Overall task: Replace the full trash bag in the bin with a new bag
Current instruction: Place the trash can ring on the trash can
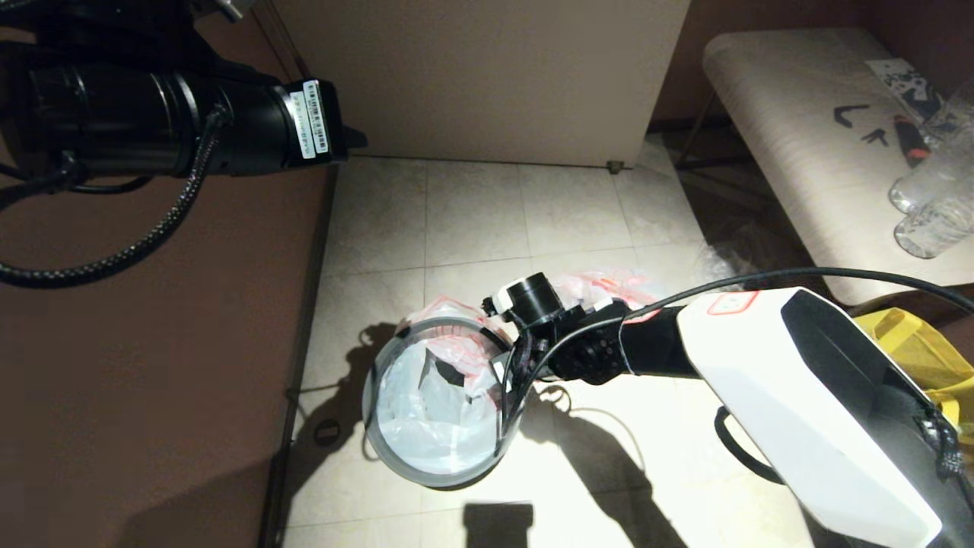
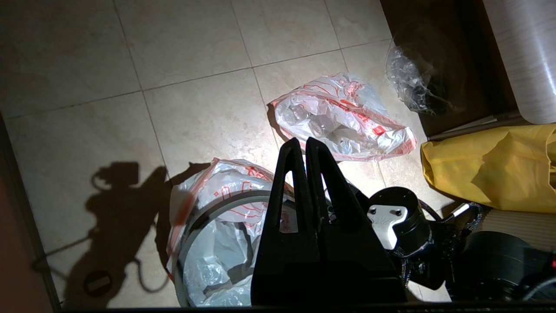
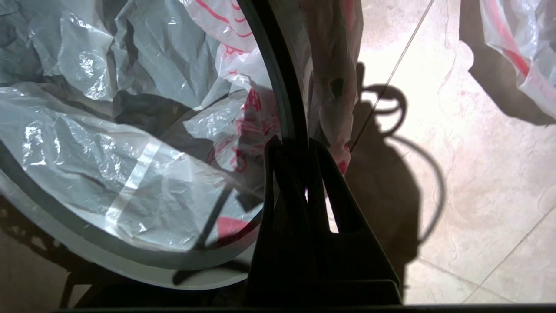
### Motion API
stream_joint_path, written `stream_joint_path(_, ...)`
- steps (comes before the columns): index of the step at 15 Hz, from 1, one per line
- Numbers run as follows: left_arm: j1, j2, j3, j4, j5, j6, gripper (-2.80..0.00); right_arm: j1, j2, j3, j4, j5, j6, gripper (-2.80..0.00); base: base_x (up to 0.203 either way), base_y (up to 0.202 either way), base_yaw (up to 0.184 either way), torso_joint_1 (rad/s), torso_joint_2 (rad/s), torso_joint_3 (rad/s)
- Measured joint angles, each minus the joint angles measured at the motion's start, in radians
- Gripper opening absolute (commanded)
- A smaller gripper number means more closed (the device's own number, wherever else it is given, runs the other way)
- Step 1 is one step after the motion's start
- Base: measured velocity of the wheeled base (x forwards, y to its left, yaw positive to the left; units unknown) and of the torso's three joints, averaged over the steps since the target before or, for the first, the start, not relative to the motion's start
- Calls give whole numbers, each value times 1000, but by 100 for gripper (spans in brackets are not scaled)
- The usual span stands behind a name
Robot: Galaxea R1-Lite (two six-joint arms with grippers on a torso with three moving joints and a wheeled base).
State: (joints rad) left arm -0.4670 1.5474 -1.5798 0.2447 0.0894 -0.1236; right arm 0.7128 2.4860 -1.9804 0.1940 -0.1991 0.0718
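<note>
Head view: I see the new bag (image 1: 445, 396) lining the bin (image 1: 426, 472), my right gripper (image 1: 511, 358) at its rim. Left wrist: full bag (image 2: 343, 117) already out on the floor; left gripper (image 2: 302, 145) raised, fingers together. Right wrist: fingers clamped on ring (image 3: 278, 87) and plastic; seating remains, I judge.

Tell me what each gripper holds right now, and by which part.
The right gripper is shut on the grey ring rim of the bin, pinching the new bag there. The left gripper, shut, holds nothing, raised above the floor.
</note>
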Motion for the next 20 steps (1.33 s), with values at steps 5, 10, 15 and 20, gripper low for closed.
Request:
stream_joint_path(5,-1,0,-2,-1,0,-1,-280,-24,17,0,-45,-1,-15,-280,0,0,0,0,0,0)
stream_joint_path(10,1,0,-2,-2,0,-1,-280,-31,38,0,-115,0,-21,-280,0,0,0,0,0,0)
stream_joint_path(15,0,1,-2,-2,0,-1,-280,-35,67,0,-141,-1,-51,-280,0,0,0,0,0,0)
stream_joint_path(20,-1,2,-3,-2,-3,-2,-280,-38,91,0,-194,-8,-101,-280,0,0,0,0,0,0)
